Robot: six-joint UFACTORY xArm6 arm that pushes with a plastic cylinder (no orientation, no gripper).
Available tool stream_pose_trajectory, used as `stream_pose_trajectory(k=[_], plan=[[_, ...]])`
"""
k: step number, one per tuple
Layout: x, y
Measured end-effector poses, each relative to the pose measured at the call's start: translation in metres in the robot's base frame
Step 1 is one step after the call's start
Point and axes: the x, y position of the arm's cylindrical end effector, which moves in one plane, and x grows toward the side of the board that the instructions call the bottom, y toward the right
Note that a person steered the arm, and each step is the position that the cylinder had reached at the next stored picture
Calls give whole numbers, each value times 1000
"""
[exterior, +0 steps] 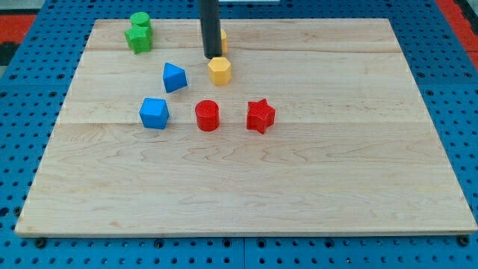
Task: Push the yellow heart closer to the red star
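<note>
My tip (pixel 213 57), a bare rod gripping nothing: up-left of red star (pixel 261 116), between upper yellow block (pixel 223 42) and lower yellow block (pixel 219 70); the lower one is a hexagon, not the heart.

No readable text, label or number shows anywhere, seemingly.

Only robot part visible: straight rod (pixel 210 28), upper middle of frame, cut off by the view's top edge. Dark, near black, plain cylinder, same width all the way down. Faint lighter sheen along its left side; finish looks matte to slightly glossy. No cables, screws, markings or labels can be made out on it. My tip (pixel 212 57) is the rod's lower end: blunt, flat-cut, same dark colour as the shaft, no separate cap or pad distinguishable. Rest of arm is out of frame above.
</note>
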Motion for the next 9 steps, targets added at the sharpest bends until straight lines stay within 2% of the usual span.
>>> stream_pose_trajectory(k=[1, 2, 3, 4, 5, 6, 7, 8, 9], plan=[[20, 14], [36, 3], [-16, -23], [-28, -89], [-82, -75], [-78, -4], [-51, 32], [-62, 38], [-91, -33]])
